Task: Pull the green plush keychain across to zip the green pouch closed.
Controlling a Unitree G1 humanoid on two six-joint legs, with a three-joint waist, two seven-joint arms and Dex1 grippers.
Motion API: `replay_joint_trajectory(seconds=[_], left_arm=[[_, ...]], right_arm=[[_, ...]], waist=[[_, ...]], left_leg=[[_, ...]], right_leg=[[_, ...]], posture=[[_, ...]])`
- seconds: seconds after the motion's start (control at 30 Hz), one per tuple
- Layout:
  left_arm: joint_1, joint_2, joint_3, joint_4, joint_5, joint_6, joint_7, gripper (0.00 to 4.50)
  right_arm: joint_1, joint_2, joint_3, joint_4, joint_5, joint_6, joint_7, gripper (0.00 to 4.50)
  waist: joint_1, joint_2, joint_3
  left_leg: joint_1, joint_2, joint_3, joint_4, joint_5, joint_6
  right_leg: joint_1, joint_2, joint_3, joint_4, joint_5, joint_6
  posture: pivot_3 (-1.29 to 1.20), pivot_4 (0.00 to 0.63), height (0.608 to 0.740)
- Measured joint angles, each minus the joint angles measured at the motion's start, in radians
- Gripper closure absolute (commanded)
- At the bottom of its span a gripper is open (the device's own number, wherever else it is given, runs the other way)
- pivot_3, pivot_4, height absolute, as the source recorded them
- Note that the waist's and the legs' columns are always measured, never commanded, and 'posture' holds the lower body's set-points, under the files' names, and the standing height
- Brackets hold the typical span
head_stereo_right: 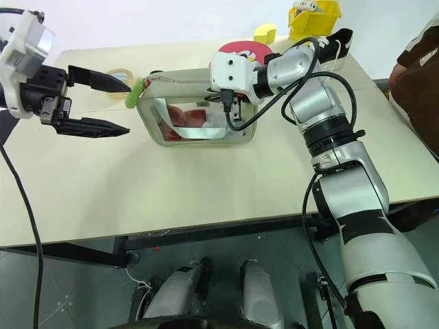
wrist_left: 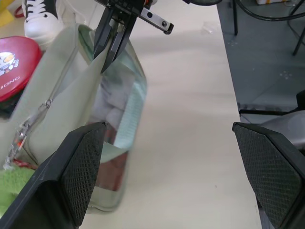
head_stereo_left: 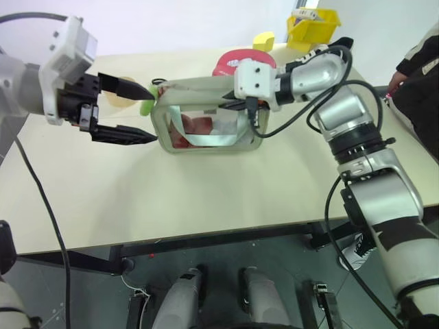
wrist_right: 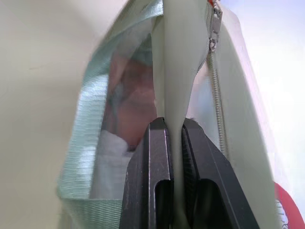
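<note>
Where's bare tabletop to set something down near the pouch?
Free: the broad strip of table between the green pouch and the near edge, plus the far-left corner. Crowded: behind the pouch, with red pad, yellow block, yellow bin.

One green pouch [head_stereo_left: 206,116] stands on the one bench [head_stereo_left: 206,192], its upper edge pinched between the two closed fingers [wrist_right: 157,157] of the right gripper [head_stereo_left: 230,104]. One green plush keychain [head_stereo_left: 147,106] hangs at the pouch's end, just outside the two spread fingers [head_stereo_left: 127,133] of the left gripper [head_stereo_left: 140,113]. That makes two grippers and four fingers. One roll of tape [head_stereo_right: 118,74] lies just beyond the left fingers. One round red pad [head_stereo_left: 236,60] sits beyond the right fingers. Past the pad are one yellow block [head_stereo_left: 264,41] and one yellow bin [head_stereo_left: 312,29]. One person [head_stereo_left: 418,82] stands at the bench's far right edge.
</note>
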Motion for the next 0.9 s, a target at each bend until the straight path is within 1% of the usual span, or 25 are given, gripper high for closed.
replay_joint_trajectory(seconds=[0.1,0.27,0.37,0.4,0.47,0.53,0.57,0.6,0.67,0.77,0.9], left_arm=[[0.0,0.0,0.0,-0.001,0.0,0.0,0.001,0.0],[0.0,-0.005,0.0,-0.002,0.0,0.002,0.01,0.0],[0.0,-0.008,0.0,-0.001,0.0,0.002,0.012,0.0],[-0.001,-0.008,0.0,-0.001,0.0,0.002,0.013,0.0],[-0.001,-0.009,0.0,0.002,0.001,0.001,0.015,0.0],[-0.001,-0.013,0.0,0.007,0.003,0.0,0.016,0.0],[-0.001,-0.017,0.0,0.011,0.003,-0.001,0.017,0.0],[-0.001,-0.018,-0.001,0.012,0.003,-0.001,0.018,0.0],[-0.001,-0.017,0.0,0.014,0.004,-0.001,0.021,0.0],[0.007,-0.003,0.004,0.022,0.014,-0.001,0.04,0.0],[0.093,0.041,0.069,0.09,0.051,-0.024,0.096,0.0]], right_arm=[[0.045,0.0,0.001,-0.043,0.001,0.015,0.026,4.42],[0.075,-0.001,0.0,-0.11,0.002,0.067,0.039,4.42],[0.1,-0.007,-0.001,-0.169,0.01,0.121,0.057,3.38],[0.108,-0.013,-0.002,-0.194,0.016,0.149,0.066,2.94],[0.119,-0.02,-0.007,-0.244,0.036,0.211,0.084,1.87],[0.123,-0.023,-0.012,-0.287,0.05,0.262,0.089,0.9],[0.123,-0.026,-0.017,-0.31,0.057,0.287,0.089,0.21],[0.123,-0.03,-0.025,-0.327,0.061,0.303,0.09,0.05],[0.123,-0.056,-0.046,-0.376,0.08,0.357,0.092,0.05],[0.13,-0.125,-0.081,-0.474,0.115,0.444,0.107,0.05],[0.204,-0.245,-0.147,-0.578,0.148,0.536,0.113,0.05]], waist=[[0.001,0.0,0.0],[0.0,0.0,0.0],[0.001,0.0,0.0],[0.0,0.0,0.0],[0.0,0.0,0.0],[0.0,0.0,0.0],[0.001,0.0,0.0],[0.001,0.0,0.0],[0.004,0.0,0.0],[0.007,0.0,0.0],[0.005,0.0,0.0]], left_leg=[[0.0,0.0,0.0,0.0,0.0,0.0],[0.001,0.0,0.0,0.0,0.0,0.0],[0.001,0.0,0.0,0.0,0.0,0.0],[0.001,0.0,0.0,0.0,0.0,0.0],[0.001,0.0,0.0,0.0,0.0,0.0],[0.001,0.0,0.0,0.0,0.0,0.0],[0.001,0.0,0.0,0.0,0.0,0.0],[0.0,0.0,0.0,0.0,0.0,0.0],[0.0,0.0,0.0,0.001,0.0,0.0],[0.0,0.0,0.0,0.001,0.0,0.0],[0.001,0.0,0.0,0.0,0.0,0.0]], right_leg=[[0.0,0.0,0.0,0.0,0.0,0.0],[0.0,0.0,0.0,0.001,0.0,0.0],[0.0,0.0,0.0,0.001,0.0,0.0],[0.0,0.0,0.0,0.001,0.0,0.0],[0.0,0.0,0.0,0.001,0.0,0.0],[0.0,0.0,0.0,0.001,0.0,0.0],[0.0,0.0,0.0,0.001,0.0,0.0],[0.0,-0.001,0.0,0.001,0.0,0.0],[0.0,-0.001,0.0,0.001,0.0,0.0],[0.001,-0.002,0.0,0.001,0.0,0.0],[0.001,-0.002,0.0,0.001,0.0,-0.001]], posture=[[0.0,0.15,0.74],[0.0,0.15,0.74],[0.0,0.15,0.74],[0.0,0.15,0.74],[0.0,0.15,0.74],[0.0,0.15,0.74],[0.0,0.15,0.74],[0.0,0.15,0.74],[0.0,0.15,0.74],[0.0,0.15,0.74],[0.0,0.15,0.74]])
